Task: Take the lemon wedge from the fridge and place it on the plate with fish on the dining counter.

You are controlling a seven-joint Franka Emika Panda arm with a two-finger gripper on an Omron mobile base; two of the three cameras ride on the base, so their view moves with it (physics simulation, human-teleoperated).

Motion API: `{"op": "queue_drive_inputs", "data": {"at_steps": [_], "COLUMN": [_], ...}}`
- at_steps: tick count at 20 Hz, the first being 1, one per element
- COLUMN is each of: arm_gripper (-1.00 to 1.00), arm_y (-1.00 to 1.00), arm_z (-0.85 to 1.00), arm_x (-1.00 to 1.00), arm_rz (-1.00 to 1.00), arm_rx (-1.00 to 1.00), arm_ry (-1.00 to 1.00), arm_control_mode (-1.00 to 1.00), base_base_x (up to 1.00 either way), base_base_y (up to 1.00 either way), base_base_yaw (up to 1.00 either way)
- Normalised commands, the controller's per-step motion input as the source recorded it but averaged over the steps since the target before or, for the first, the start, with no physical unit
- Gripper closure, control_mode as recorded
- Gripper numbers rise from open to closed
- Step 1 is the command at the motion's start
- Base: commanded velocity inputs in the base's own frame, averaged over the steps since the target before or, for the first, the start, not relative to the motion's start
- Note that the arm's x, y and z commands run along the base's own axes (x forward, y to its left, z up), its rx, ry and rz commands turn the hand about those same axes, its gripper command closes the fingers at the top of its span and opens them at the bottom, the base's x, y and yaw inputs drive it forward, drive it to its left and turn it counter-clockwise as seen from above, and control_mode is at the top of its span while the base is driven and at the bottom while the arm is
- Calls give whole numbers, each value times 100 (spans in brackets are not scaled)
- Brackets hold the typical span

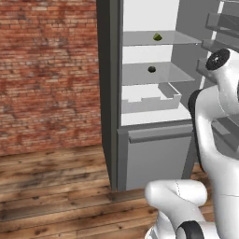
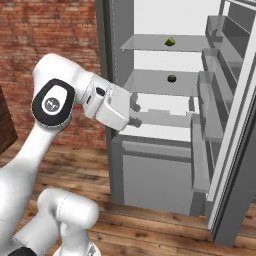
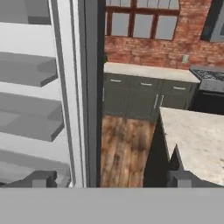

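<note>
Resting on upper fridge (image 2: 117,30) shelf, lemon wedge (image 2: 170,42) well above wide-open, empty gripper (image 2: 136,114)

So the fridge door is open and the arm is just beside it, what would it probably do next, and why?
Probably lift and swing the open gripper toward the top glass shelf, because the lemon wedge lies there untouched, higher and deeper in the fridge than the hand.

We see the fridge (image 1: 140,140) cut off at the top edge of both base views, and its open door (image 2: 235,125) runs off the right. The lemon wedge (image 1: 158,36) is too small for us to make out its fine detail. The beige surface (image 3: 197,140) is cropped at the hand view's right edge.
</note>
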Motion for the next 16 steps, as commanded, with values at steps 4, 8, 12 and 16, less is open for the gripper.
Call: {"op": "queue_drive_inputs", "data": {"at_steps": [4, 8, 12, 16], "arm_gripper": [-100, -100, -100, -100], "arm_y": [0, 3, 67, 100], "arm_z": [0, 0, 0, -8], "arm_x": [-5, -1, 8, 20], "arm_rz": [40, 37, 30, 24], "arm_rx": [28, 40, 25, 8], "arm_ry": [10, 6, 8, -1], "arm_control_mode": [-100, -100, -100, -100], "base_base_x": [0, 0, 0, 0], "base_base_y": [0, 0, 0, 0], "base_base_yaw": [0, 0, 0, 0]}}
